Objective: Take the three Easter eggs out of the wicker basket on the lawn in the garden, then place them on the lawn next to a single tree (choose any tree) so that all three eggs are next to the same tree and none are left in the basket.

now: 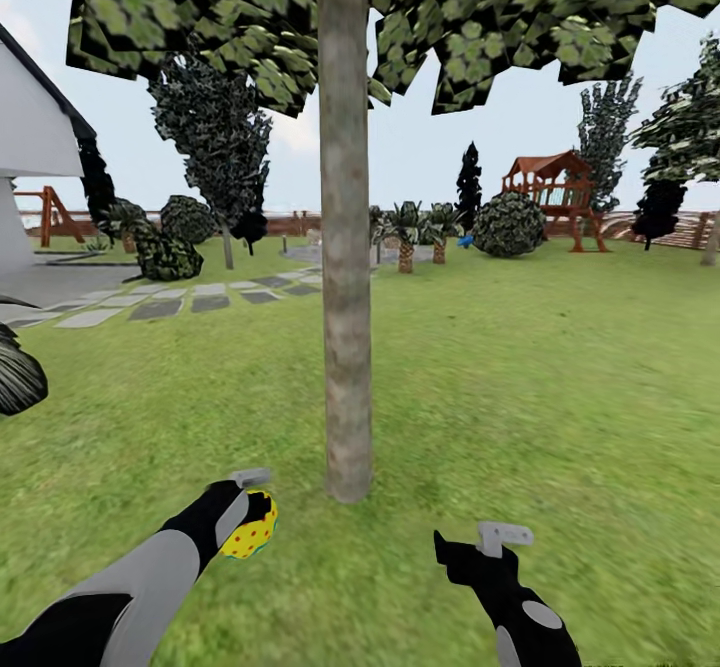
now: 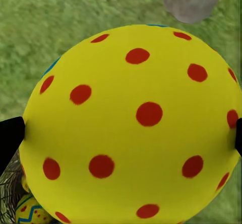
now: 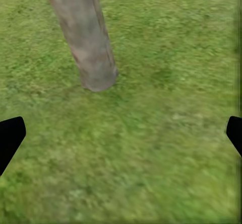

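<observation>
My left gripper [image 1: 246, 519] is shut on a yellow Easter egg [image 1: 250, 531] with red dots, held just above the lawn [image 1: 560, 377] to the left of the tree [image 1: 345, 247]. In the left wrist view this egg [image 2: 133, 123] sits between the black fingertips [image 2: 10, 138]. Past it, a second egg [image 2: 29, 212] lies in the wicker basket [image 2: 7, 194], and the trunk base [image 2: 194, 0] shows beyond. My right gripper [image 1: 455, 549] hovers open and empty over grass to the right of the trunk. In the right wrist view its fingertips [image 3: 10, 136] are wide apart, facing the trunk [image 3: 83, 38].
Stone paving slabs [image 1: 180, 299] run at the left toward a white house [image 1: 30, 137]. Dark fronds [image 1: 15, 372] jut in at the left edge. Short palms [image 1: 420, 232], a round shrub [image 1: 508, 224] and a wooden playset [image 1: 555, 192] stand far back. Open grass spreads to the right.
</observation>
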Available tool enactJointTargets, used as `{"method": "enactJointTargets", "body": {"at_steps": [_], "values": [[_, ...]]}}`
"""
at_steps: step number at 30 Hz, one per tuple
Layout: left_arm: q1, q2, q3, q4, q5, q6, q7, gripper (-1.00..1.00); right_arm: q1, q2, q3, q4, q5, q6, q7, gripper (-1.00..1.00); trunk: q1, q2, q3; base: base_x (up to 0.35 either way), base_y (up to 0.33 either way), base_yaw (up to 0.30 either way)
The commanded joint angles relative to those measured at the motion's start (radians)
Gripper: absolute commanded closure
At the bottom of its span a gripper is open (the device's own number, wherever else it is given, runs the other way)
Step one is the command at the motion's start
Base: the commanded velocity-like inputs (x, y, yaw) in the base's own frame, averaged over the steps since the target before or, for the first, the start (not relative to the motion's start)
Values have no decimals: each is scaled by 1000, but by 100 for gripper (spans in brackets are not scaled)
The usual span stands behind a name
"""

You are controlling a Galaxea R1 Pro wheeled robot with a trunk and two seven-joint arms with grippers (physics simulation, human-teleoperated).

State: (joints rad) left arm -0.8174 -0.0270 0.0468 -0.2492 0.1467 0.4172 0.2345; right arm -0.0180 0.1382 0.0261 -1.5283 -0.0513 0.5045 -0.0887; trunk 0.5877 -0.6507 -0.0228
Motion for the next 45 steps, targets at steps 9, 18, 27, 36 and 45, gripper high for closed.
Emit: {"method": "enactJointTargets", "body": {"at_steps": [9, 18, 27, 36, 45], "values": [[0, -13, 4, -4, 9, 2, -4, 100, -1, 0, 2, -1, -5, 4, -8, -100, -11, 20, 18, 0, -6, -193], [0, -17, -18, -4, 8, 2, 0, 100, -2, 0, 4, -1, -5, 1, -7, -100, -11, 20, 22, 109, -239, -116], [0, -18, -21, -4, 8, 2, -1, 100, -1, 0, 2, -1, -6, 7, -8, -100, -11, 20, 24, 169, -274, -147], [1, -20, -26, -4, 7, 2, -5, 100, -5, 0, 1, -1, -7, 8, -8, -100, -11, 20, 14, 24, -108, -5], [1, -25, -27, -4, 7, 2, -10, 100, -8, 0, 1, 2, -6, 9, -8, -100, -11, 20, -1, 0, -1, 0]]}}
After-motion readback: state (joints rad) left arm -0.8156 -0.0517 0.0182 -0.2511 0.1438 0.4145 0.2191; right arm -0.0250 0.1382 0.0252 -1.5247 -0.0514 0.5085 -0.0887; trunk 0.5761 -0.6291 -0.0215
